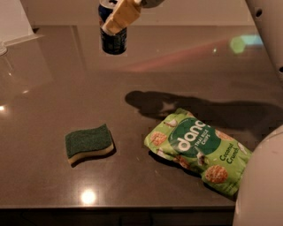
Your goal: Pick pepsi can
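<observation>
Though the tabletop [48, 92] lies below, my gripper [114, 23] hangs near its far edge, jaws clamped narrowly around the pepsi can [113, 42], held clear of the surface.

Dark glossy tabletop [53, 88] — light glints [88, 197] on it — pale wall [199, 11] behind.

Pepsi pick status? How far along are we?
Done: the gripper, at the top of the view, is shut on the pepsi can, and the can hangs well clear of the table, with its shadow cast on the surface below. In hand: holding it aloft. Left: little, probably just carrying it away. The sponge and chip bag lie on the table.
</observation>
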`<state>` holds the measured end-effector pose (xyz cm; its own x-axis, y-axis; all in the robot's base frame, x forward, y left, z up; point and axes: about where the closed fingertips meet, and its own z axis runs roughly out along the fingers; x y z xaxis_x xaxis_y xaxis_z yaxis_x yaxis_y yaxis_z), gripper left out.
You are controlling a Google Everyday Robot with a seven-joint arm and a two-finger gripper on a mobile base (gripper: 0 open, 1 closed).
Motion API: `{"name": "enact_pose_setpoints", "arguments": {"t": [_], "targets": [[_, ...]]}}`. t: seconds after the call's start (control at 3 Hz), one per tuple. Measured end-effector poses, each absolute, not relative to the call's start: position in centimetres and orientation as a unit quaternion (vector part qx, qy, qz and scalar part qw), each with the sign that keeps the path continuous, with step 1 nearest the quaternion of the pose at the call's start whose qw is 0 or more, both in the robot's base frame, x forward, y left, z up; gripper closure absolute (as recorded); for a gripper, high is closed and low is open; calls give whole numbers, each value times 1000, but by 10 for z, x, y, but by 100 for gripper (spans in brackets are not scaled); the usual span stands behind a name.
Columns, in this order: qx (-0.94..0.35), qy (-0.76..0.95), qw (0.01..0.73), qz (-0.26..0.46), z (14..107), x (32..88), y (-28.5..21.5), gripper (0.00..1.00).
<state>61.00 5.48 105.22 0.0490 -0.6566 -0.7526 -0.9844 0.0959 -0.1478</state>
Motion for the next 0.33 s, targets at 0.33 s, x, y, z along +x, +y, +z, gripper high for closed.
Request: {"name": "enact_pose_setpoints", "arguments": {"t": [0.33], "targets": [[-631,650,355,231,1052,610,55,100]]}}
